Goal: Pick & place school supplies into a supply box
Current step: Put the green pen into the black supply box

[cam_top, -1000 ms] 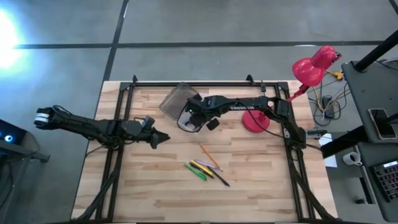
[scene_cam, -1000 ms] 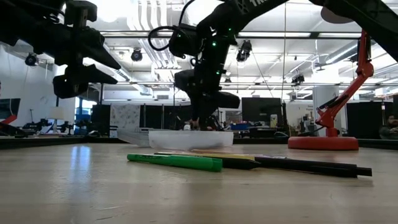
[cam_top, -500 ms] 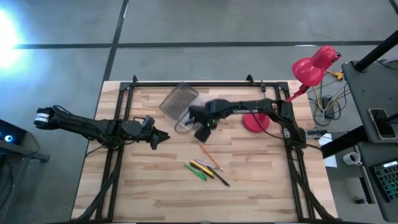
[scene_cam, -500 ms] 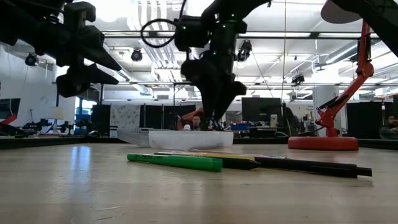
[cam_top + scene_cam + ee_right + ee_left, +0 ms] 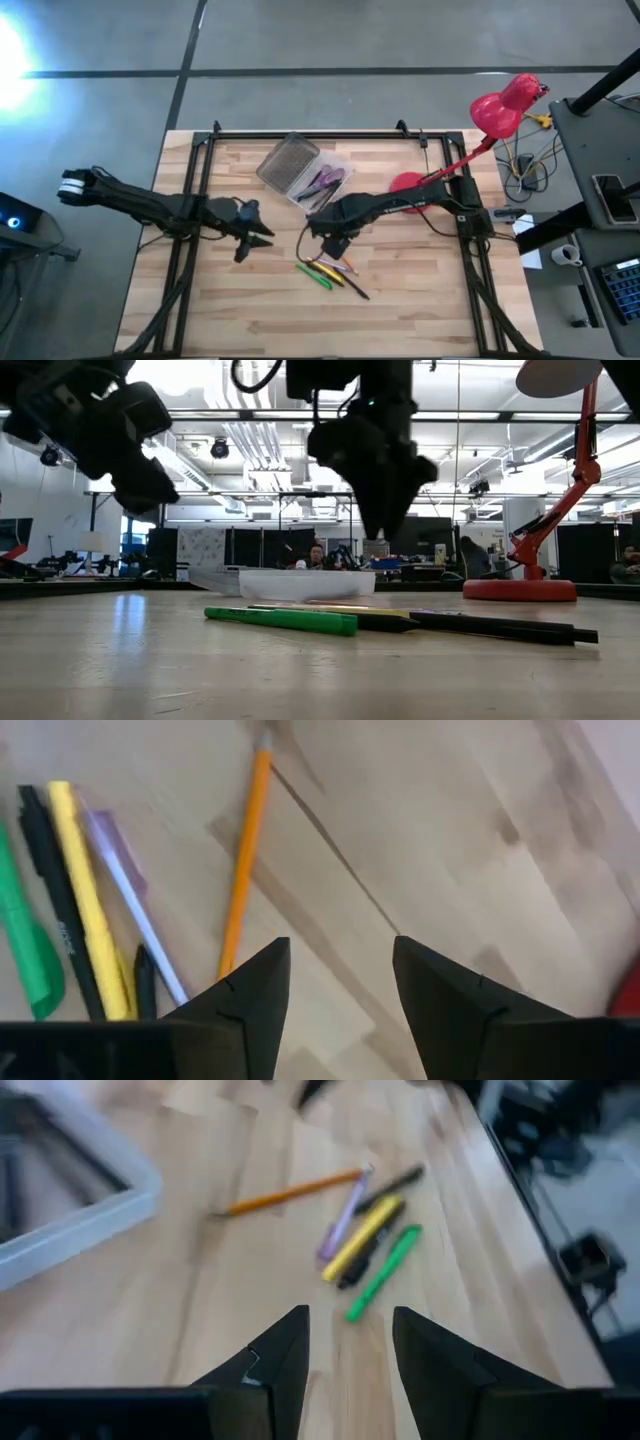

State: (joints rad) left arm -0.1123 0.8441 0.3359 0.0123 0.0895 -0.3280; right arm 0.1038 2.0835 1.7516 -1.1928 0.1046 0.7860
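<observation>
Two grippers hover above the wooden table point(image 5: 400, 300), both with fingers spread and empty; the right gripper point(image 5: 334, 243) hangs just over one orange pencil point(image 5: 243, 855); beside it lie one purple pen point(image 5: 135, 925), one yellow marker point(image 5: 88, 910), two black pens point(image 5: 58, 920) and one green marker point(image 5: 25, 945); the left gripper point(image 5: 252, 236) waits near them; one clear supply box point(image 5: 318, 184) holds purple scissors point(image 5: 325, 181).

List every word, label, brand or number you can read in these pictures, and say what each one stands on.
None can be read.
One black pen: a small pale marking on its barrel in the right wrist view, too blurred to read.
Right arm: faint pale marks along its link in the high view, too small to read.
Green marker, supply box and red desk lamp: no lettering shows.
</observation>
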